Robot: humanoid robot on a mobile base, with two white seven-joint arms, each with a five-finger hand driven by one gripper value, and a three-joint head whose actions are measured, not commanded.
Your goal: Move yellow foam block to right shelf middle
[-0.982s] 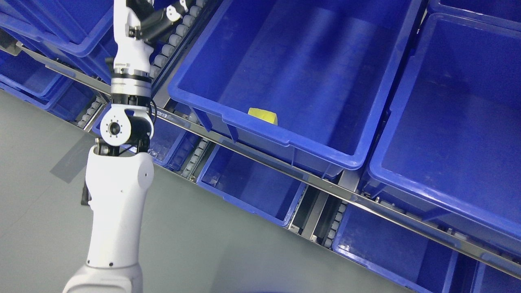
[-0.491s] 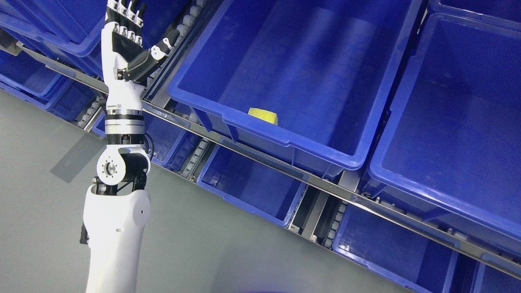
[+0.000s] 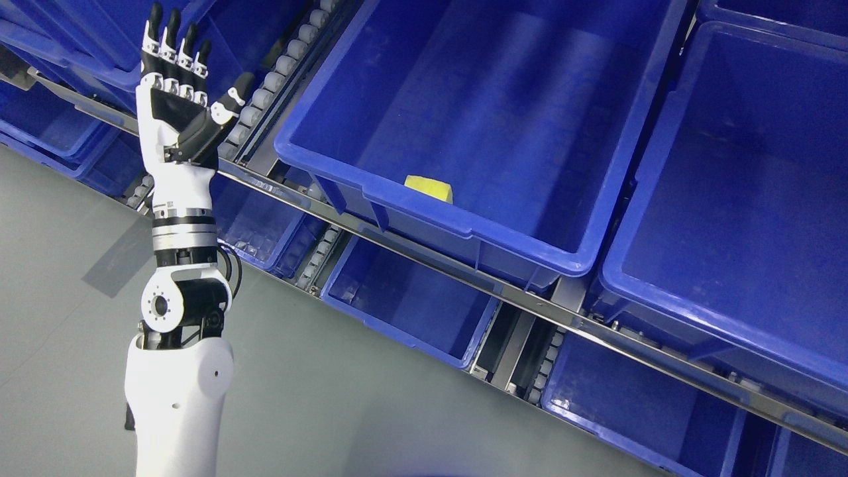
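Since the earlier frame the left hand (image 3: 173, 99) has dropped lower and leftward, fingers spread, holding nothing. Yellow foam block (image 3: 428, 188) lies inside the large blue bin (image 3: 424, 199), against its near wall.

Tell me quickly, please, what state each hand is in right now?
Left hand: open, fingers extended, holding nothing.
Right hand: not in view.
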